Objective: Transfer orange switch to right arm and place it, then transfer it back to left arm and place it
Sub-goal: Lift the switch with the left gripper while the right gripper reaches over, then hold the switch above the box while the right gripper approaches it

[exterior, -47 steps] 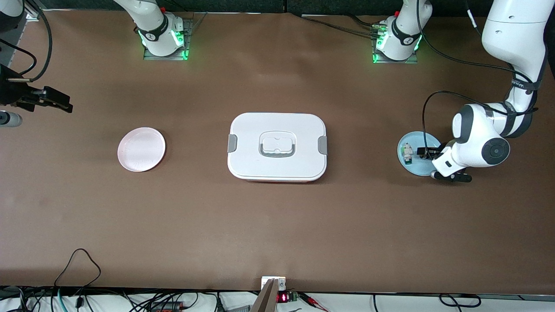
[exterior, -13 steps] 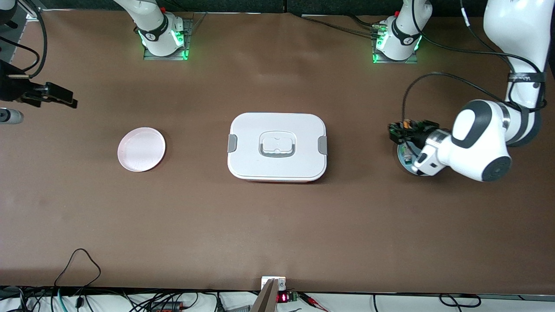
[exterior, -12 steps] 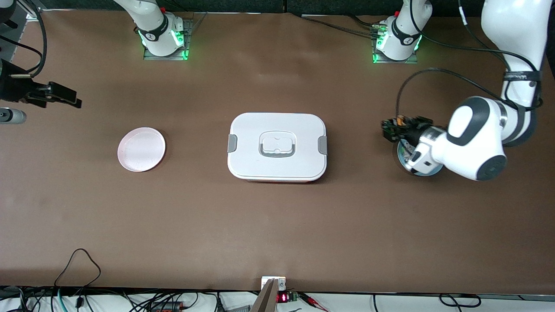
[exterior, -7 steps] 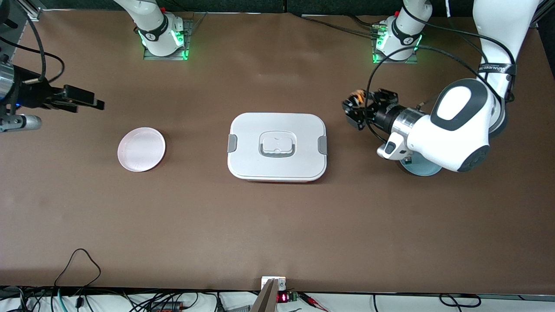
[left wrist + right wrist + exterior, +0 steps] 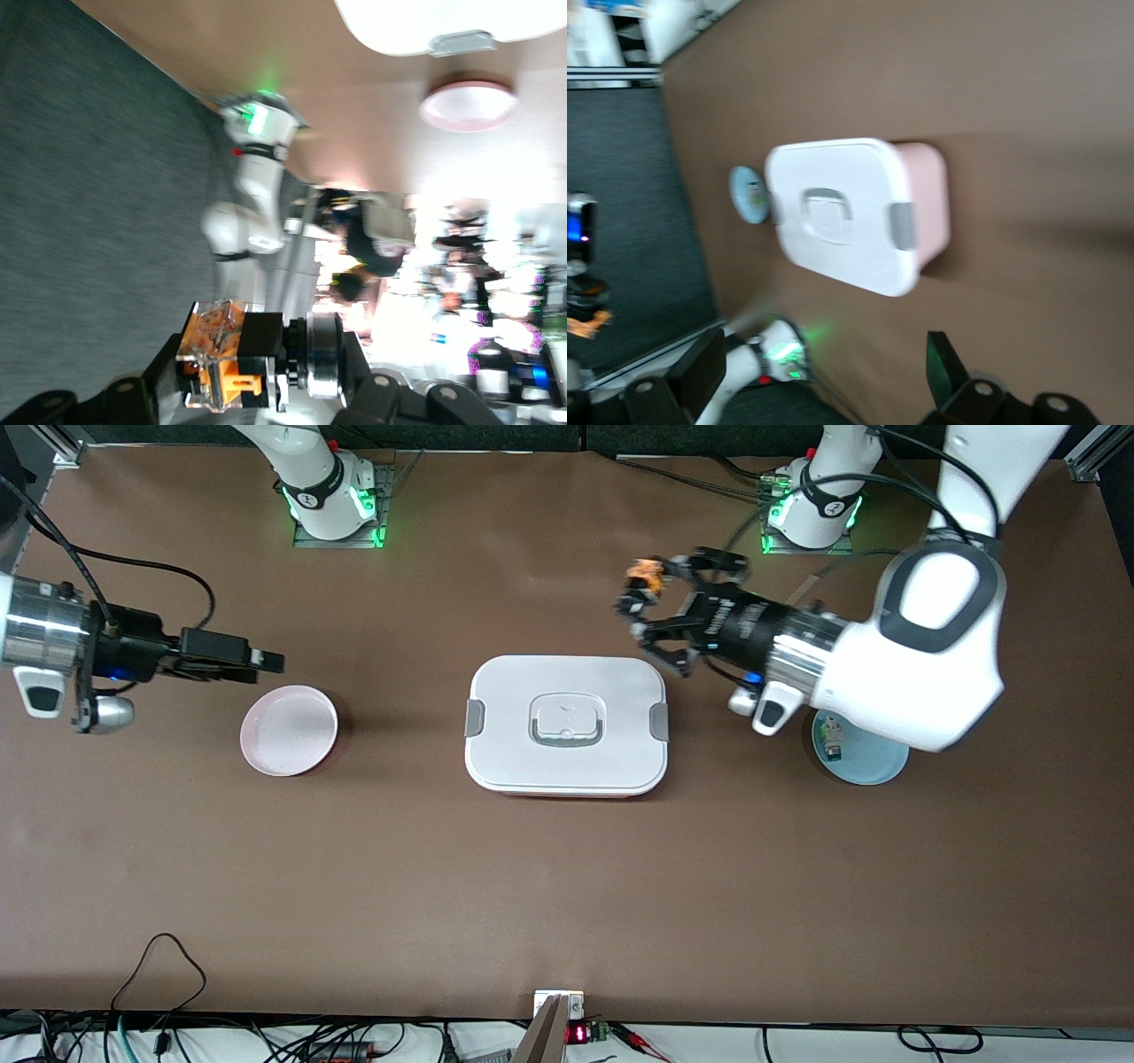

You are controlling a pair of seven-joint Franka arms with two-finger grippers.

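Note:
My left gripper (image 5: 638, 593) is shut on the orange switch (image 5: 644, 574) and holds it in the air over the table, just past the corner of the box (image 5: 567, 726) toward the left arm's end. In the left wrist view the switch (image 5: 230, 359) sits clamped between the black fingers. My right gripper (image 5: 261, 661) is open and empty, in the air over the table by the pink plate (image 5: 289, 730). The right wrist view shows the box (image 5: 850, 221) ahead of its spread fingers (image 5: 943, 367).
A blue plate (image 5: 864, 757) toward the left arm's end holds a small white component with a green end (image 5: 833, 742). The box stands between the two plates. Cables lie along the table edge nearest the front camera.
My left gripper has lifted the orange switch off the blue plate and carried it toward the box's corner. My right gripper has swung in from the table's end toward the pink plate.

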